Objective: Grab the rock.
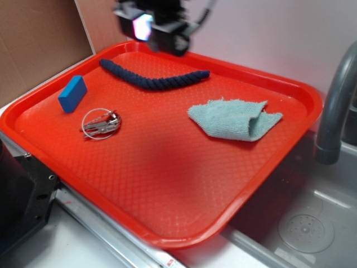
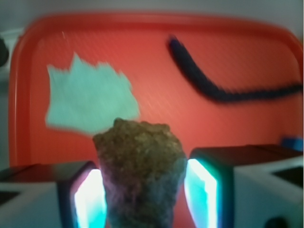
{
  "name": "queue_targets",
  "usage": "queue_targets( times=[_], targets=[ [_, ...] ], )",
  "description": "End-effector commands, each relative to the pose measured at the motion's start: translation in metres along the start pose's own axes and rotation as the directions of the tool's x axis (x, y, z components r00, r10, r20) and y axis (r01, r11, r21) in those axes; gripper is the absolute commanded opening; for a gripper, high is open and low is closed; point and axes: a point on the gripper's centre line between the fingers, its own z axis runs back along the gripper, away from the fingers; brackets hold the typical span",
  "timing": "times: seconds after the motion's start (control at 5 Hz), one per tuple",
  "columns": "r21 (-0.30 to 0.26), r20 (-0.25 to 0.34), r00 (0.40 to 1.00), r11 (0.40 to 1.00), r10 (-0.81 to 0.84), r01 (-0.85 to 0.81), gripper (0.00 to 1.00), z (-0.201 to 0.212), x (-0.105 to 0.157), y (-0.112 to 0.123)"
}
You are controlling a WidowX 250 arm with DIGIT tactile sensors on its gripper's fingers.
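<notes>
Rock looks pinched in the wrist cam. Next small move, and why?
Probably just hold the grip closed and keep the lift steady. In the wrist view the rock sits clamped between both fingers of the gripper, well above the tray and cloth. Reopening would likely drop it.

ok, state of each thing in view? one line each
tool: shut on the rock, raised above the tray
rock: held between the fingers, off the tray
cloth: crumpled, lying on the tray
rope: lying curved at the tray's far side
keys: flat on the tray
blue block: resting on the tray
tray: flat, beside the sink
</notes>
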Motion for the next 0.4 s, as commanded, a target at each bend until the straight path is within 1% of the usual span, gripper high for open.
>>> queue_targets(
  times=[0.0,0.2],
  targets=[
    [0.002,0.09,0.996,1.0,0.001,-0.001,0.0,0.0239,-0.0336,0.0153],
    [-0.039,0.091,0.996,0.999,-0.018,0.022,0.0,0.0204,-0.0354,0.0147]
  ],
)
